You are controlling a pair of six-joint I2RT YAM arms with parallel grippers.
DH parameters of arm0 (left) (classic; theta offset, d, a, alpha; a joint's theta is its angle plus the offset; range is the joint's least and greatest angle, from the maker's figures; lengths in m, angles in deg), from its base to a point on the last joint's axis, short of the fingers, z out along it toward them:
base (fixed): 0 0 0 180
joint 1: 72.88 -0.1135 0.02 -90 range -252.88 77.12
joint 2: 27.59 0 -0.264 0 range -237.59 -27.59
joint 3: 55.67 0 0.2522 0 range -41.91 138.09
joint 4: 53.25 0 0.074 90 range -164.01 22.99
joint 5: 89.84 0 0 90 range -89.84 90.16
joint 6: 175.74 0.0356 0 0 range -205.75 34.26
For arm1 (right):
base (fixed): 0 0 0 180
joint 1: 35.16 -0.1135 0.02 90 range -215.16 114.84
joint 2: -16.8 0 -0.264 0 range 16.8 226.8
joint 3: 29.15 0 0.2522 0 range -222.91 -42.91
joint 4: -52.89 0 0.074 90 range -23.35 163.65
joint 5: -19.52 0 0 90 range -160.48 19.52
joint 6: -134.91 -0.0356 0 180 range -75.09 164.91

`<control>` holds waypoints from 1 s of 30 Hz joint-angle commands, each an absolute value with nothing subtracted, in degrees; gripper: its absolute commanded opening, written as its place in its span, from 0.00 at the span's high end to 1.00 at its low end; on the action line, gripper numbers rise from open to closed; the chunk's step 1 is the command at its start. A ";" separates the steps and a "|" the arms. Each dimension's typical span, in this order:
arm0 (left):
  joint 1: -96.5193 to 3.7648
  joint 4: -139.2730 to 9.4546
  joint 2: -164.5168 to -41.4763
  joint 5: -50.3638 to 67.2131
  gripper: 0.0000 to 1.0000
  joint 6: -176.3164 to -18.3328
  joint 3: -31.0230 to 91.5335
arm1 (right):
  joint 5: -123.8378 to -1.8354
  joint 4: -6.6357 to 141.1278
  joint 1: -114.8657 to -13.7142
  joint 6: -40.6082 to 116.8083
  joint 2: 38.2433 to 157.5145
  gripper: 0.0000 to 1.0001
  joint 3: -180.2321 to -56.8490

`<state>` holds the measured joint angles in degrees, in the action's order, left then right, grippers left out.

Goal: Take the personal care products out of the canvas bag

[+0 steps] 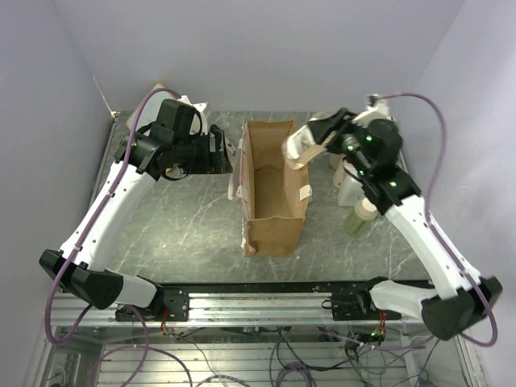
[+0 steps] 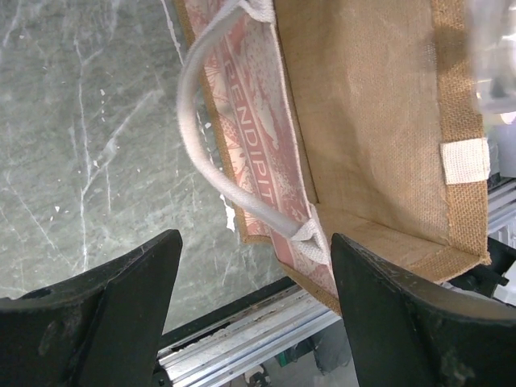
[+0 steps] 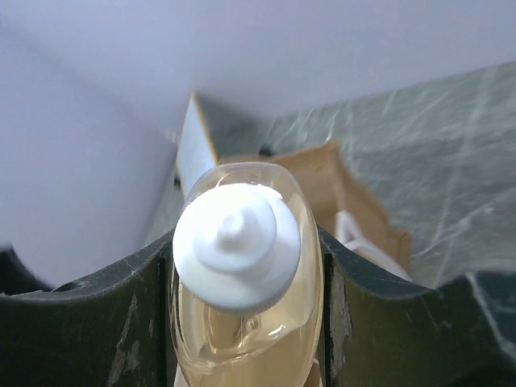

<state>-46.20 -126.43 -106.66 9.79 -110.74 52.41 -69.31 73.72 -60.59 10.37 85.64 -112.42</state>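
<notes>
Your right tool [image 3: 246, 242] is clamped on the amber bottle [image 3: 246, 330], its two fingers hugging the flanks just under the white cap, and from above that bottle [image 1: 297, 151] hangs at the bag's [image 1: 274, 218] right rim, up near the far corner. Treat it as light but slick: smooth rounded plastic with liquid inside that will likely slosh and shift the weight, so keep the squeeze across the flatter sides, close below the shoulder. The walls look thin enough to give, so firm, not crushing. The other bottles [image 1: 360, 216] stand on the bench [image 1: 177, 226] just right of the bag, close together, so watch you don't topple them when you set this one down. Your left tool [image 2: 256, 242] is apart, holding nothing, just beside the bag's left wall with the white handle [image 2: 193, 121] looping in front of it. That bag [image 2: 363, 121] is woven cloth, soft and light, standing open; it would probably slide or tip if bumped, and the stiffer hemmed rim by the handle looks the place to steady it
</notes>
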 commanded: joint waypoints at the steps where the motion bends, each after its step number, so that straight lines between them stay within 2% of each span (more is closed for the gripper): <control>1: -46.51 -124.03 -107.11 14.12 0.15 -111.93 53.58 | -87.11 72.83 -57.97 -0.25 76.59 1.00 -116.92; 4: -46.30 -123.78 -107.86 14.92 0.15 -112.23 53.86 | -91.41 79.65 -57.83 7.19 75.52 1.00 -121.07; 7: -45.93 -123.70 -108.26 15.04 0.16 -112.41 54.04 | -90.65 88.09 -57.83 14.58 77.87 1.00 -126.73; 12: -45.81 -124.00 -108.20 14.86 0.15 -112.46 53.89 | -88.83 90.14 -57.84 22.11 77.35 1.00 -123.64; 18: -45.81 -124.49 -107.80 13.91 0.16 -112.42 53.95 | -87.64 82.42 -57.84 31.32 76.43 1.00 -112.67; 25: -45.81 -126.24 -107.49 12.34 0.15 -111.89 54.97 | -87.15 61.22 -57.79 35.20 76.59 1.00 -95.21; 30: -45.92 -127.23 -106.74 11.47 0.15 -111.86 54.90 | -88.18 47.59 -57.75 37.05 80.82 1.00 -86.95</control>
<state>-46.03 -126.04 -108.36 12.37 -111.92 52.67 -86.88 70.95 -57.73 34.43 79.58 -89.01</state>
